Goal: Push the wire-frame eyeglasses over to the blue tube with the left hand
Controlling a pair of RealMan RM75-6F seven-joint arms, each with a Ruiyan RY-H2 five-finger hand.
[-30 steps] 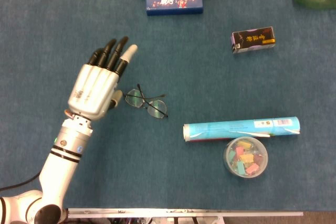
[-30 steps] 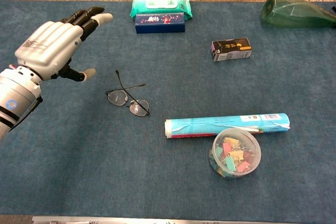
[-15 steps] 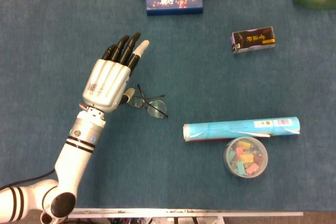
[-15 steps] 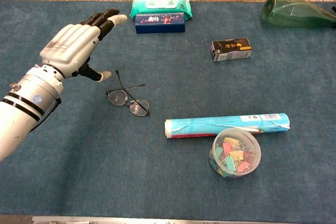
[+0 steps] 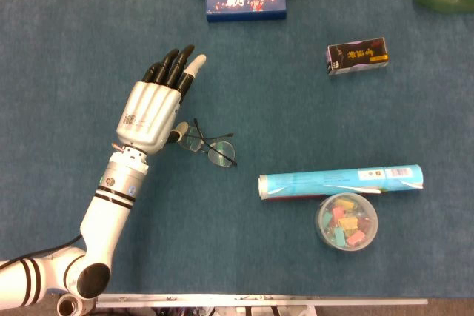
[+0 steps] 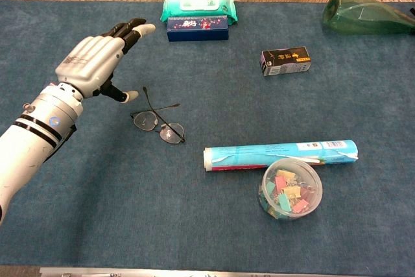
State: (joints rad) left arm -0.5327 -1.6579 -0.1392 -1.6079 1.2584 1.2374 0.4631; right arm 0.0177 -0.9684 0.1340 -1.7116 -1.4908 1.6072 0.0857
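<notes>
Hovering with fingers spread and empty, the left hand (image 6: 97, 63) stood just beside the wire-frame eyeglasses (image 6: 157, 121), well apart from the blue tube (image 6: 280, 154); a low sweep risked snagging their crossed temples.

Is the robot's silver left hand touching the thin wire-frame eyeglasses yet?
Apart. In the chest view, blue cloth shows between the left hand and the wire-frame eyeglasses.

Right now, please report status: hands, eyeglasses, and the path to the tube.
Left hand open, beside the wire-frame eyeglasses; contact unclear. Right hand not in view. Eyeglasses flat on blue cloth, apart from blue tube. Path between them bare.
</notes>
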